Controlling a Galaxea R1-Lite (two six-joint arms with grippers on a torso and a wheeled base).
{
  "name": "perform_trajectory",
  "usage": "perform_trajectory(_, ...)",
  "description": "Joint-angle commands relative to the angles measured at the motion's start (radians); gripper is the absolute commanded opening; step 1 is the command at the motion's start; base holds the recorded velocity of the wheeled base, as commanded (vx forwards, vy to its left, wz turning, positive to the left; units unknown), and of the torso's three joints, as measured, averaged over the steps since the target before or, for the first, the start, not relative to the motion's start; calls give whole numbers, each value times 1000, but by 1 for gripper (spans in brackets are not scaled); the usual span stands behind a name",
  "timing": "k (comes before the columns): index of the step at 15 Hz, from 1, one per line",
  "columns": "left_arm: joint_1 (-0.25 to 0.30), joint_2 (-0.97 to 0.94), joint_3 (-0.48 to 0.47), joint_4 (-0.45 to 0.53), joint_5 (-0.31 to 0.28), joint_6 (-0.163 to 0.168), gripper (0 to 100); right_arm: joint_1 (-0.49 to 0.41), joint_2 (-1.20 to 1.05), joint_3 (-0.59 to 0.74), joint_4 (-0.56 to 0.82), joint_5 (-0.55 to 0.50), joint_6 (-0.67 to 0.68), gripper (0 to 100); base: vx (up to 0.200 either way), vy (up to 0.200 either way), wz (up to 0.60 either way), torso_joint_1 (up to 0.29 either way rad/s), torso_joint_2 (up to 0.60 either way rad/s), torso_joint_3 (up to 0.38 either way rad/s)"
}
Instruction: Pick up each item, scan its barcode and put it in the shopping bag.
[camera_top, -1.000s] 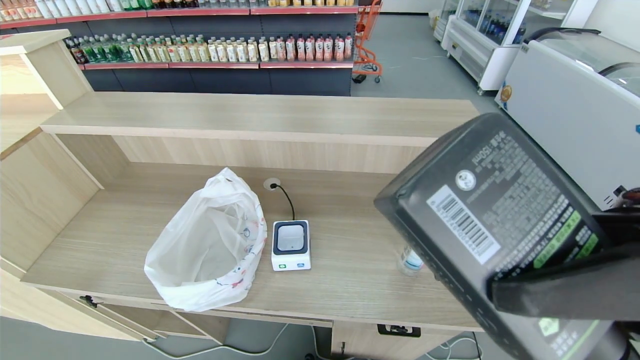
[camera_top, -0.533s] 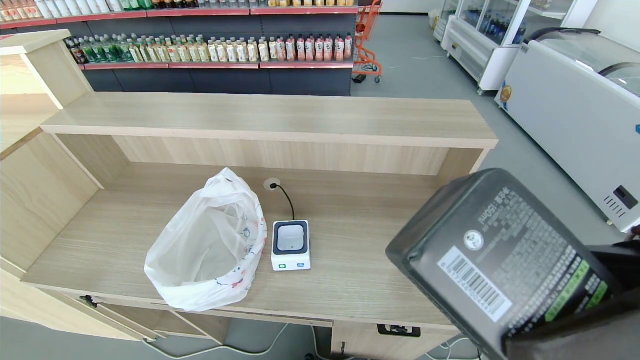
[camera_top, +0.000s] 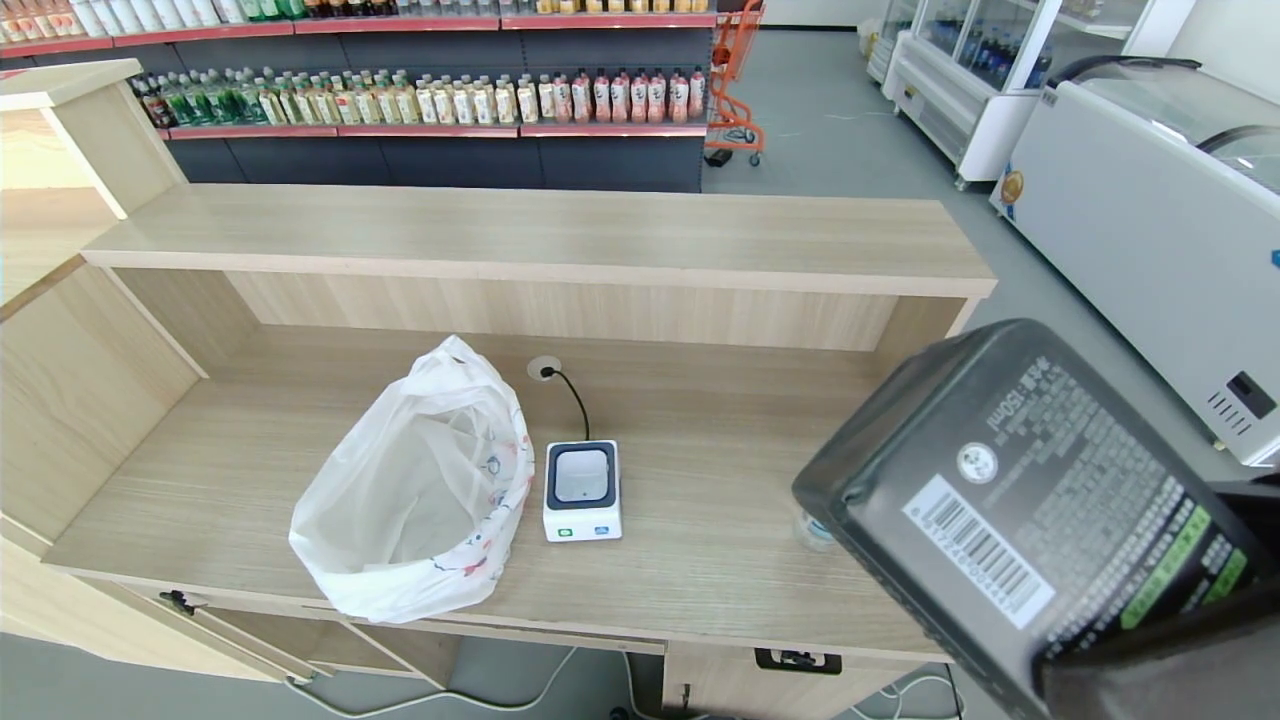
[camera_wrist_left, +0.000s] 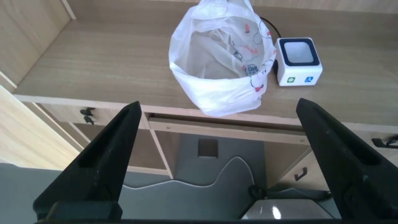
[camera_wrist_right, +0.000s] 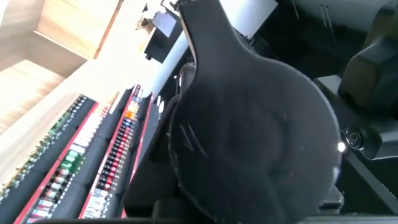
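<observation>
Black container (camera_top: 1020, 500), barcode up, was clamped in right gripper (camera_top: 1170, 665) off the right front corner of the counter (camera_top: 720, 580), probably awaiting the scanner (camera_top: 582, 490); shopping bag (camera_top: 420, 490) stood open; left gripper (camera_wrist_left: 219, 109) spread, empty

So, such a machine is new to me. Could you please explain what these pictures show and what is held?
This is a two-armed robot at a shop counter. The wide picture comes from a camera on its head, the other two from cameras on its wrists. On the counter stand an open white shopping bag, a barcode scanner and, mostly hidden, a clear bottle. The right gripper holds a black container, its barcode label facing the head camera. The left gripper is open and empty, on the near side of the counter.
</observation>
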Motion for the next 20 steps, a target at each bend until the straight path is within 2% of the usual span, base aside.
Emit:
perform_trajectory(1, 0, 1, 0, 0, 0, 0, 100, -3, 5, 1, -1, 0, 2, 0, 0, 0, 0, 0, 0, 0)
perform_trajectory(6, 0, 1, 0, 0, 0, 0, 100, -14, 16, 1, 13, -4, 23, 0, 0, 0, 0, 0, 0, 0)
perform_trajectory(7, 0, 1, 0, 0, 0, 0, 100, -89, 36, -4, 41, -12, 138, 0, 0, 0, 0, 0, 0, 0)
perform_trajectory(9, 0, 0, 0, 0, 0, 0, 100, -454, 22, 33, 196, -87, 480, 0, 0, 0, 0, 0, 0, 0)
perform_trajectory(10, 0, 1, 0, 0, 0, 0, 100, -574, -44, 19, 238, -150, 647, 0, 0, 0, 0, 0, 0, 0)
perform_trajectory(11, 0, 1, 0, 0, 0, 0, 100, -654, -90, 36, 245, -210, 779, 0, 0, 0, 0, 0, 0, 0)
perform_trajectory(13, 0, 1, 0, 0, 0, 0, 100, -731, -165, 44, 258, -325, 1077, 0, 0, 0, 0, 0, 0, 0)
perform_trajectory(14, 0, 1, 0, 0, 0, 0, 100, -724, -199, 44, 315, -357, 1313, 0, 0, 0, 0, 0, 0, 0)
perform_trajectory(16, 0, 1, 0, 0, 0, 0, 100, -686, -233, -73, 444, -483, 1730, 0, 0, 0, 0, 0, 0, 0)
perform_trajectory(18, 0, 1, 0, 0, 0, 0, 100, -662, -181, -192, 481, -581, 2188, 0, 0, 0, 0, 0, 0, 0)
perform_trajectory(19, 0, 1, 0, 0, 0, 0, 100, -657, -154, -226, 490, -587, 2454, 0, 0, 0, 0, 0, 0, 0)
perform_trajectory(20, 0, 1, 0, 0, 0, 0, 100, -654, -136, -247, 499, -563, 2651, 0, 0, 0, 0, 0, 0, 0)
